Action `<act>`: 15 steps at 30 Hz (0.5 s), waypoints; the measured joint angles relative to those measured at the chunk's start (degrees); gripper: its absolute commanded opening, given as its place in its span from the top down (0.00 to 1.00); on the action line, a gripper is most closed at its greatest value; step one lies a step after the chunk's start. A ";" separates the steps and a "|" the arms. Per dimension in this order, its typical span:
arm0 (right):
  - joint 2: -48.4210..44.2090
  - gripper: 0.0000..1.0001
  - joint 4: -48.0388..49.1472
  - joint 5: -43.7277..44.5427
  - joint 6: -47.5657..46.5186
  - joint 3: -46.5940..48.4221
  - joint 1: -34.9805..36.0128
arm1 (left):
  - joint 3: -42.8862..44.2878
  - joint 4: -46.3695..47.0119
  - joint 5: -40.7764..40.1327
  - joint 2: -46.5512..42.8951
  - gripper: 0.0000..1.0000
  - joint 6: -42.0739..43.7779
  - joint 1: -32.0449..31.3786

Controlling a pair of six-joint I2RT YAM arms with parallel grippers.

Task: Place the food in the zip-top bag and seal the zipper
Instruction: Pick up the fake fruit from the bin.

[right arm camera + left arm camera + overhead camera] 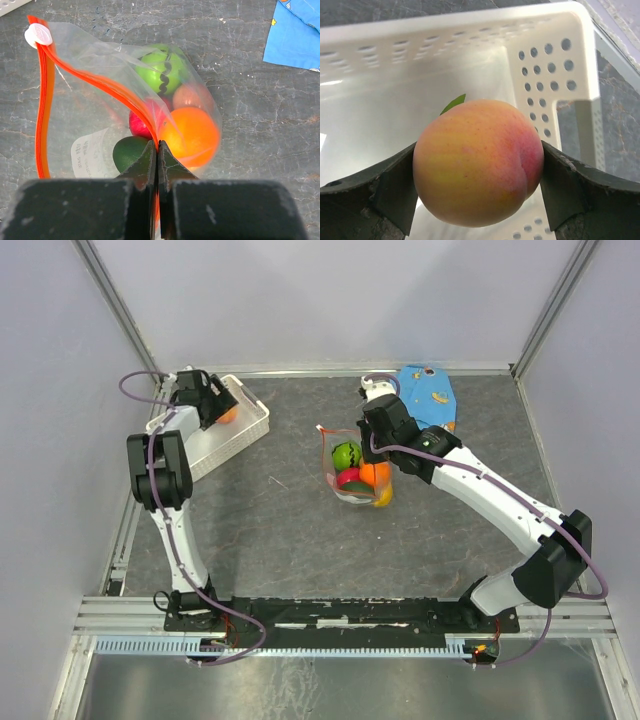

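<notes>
Left gripper (pixel 479 187), clamping the round peach-pink toy fruit (pixel 475 150), should aim inside the clear plastic bag (pixel 92 70), whose red-orange zipper strip (pixel 44 125) the right gripper (pixel 158 150) pinches.

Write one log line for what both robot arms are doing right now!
left gripper: shut on peach, in basket | right gripper: shut on zipper | bag: mouth open, fruits inside
</notes>
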 measured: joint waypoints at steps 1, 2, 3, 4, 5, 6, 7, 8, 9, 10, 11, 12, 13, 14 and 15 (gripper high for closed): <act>0.00 0.98 0.00 -0.17 0.00 0.00 0.00 | -1.14 -0.37 0.17 -1.46 0.43 0.37 0.00; 0.00 0.98 0.00 -0.26 0.00 0.00 0.00 | -2.14 -0.81 0.44 -2.99 0.43 0.66 0.00; 0.02 0.98 0.02 -0.46 0.00 0.00 0.00 | -3.19 -0.96 0.74 -4.59 0.43 0.72 0.00; 0.02 0.98 0.04 -0.72 0.00 0.00 0.00 | -4.26 -1.20 1.36 -6.25 0.43 0.76 0.00; 0.02 0.98 0.07 -0.90 0.00 0.00 0.00 | -5.64 -1.40 1.88 -8.28 0.44 0.79 -0.02; 0.11 0.98 0.11 -1.09 0.02 0.00 0.00 | -7.13 -1.57 2.45 -10.45 0.44 0.76 -0.09; 0.20 0.98 0.22 -1.29 0.02 0.00 0.00 | -8.55 -1.62 3.08 -12.35 0.44 0.76 -0.15; 0.33 0.98 0.31 -1.38 0.02 0.00 0.00 | -10.34 -1.62 3.67 -14.67 0.44 0.72 -0.24; 0.52 0.98 0.48 -1.73 0.04 0.00 0.00 | -12.11 -1.68 4.50 -16.92 0.44 0.72 -0.33; 0.63 0.99 0.57 -1.95 0.07 0.00 0.00 | -13.44 -1.77 4.92 -18.60 0.44 0.70 -0.44; 0.76 0.98 0.66 -2.23 0.09 0.00 0.00 | -15.10 -1.66 5.66 -20.50 0.44 0.68 -0.61; 0.81 0.98 0.81 -2.36 0.20 0.00 0.00 | -16.72 -1.77 6.45 -22.36 0.44 0.68 -0.79; 0.87 0.98 1.05 -2.56 0.26 0.00 0.00 | -17.97 -2.08 7.04 -23.82 0.44 0.68 -1.03; 0.94 0.98 1.33 -2.75 0.31 0.00 0.00 | -19.10 -2.51 7.87 -25.27 0.44 0.68 -1.31; 1.01 0.98 1.53 -2.93 0.35 0.00 0.00 | -20.24 -2.97 8.46 -26.64 0.44 0.68 -1.68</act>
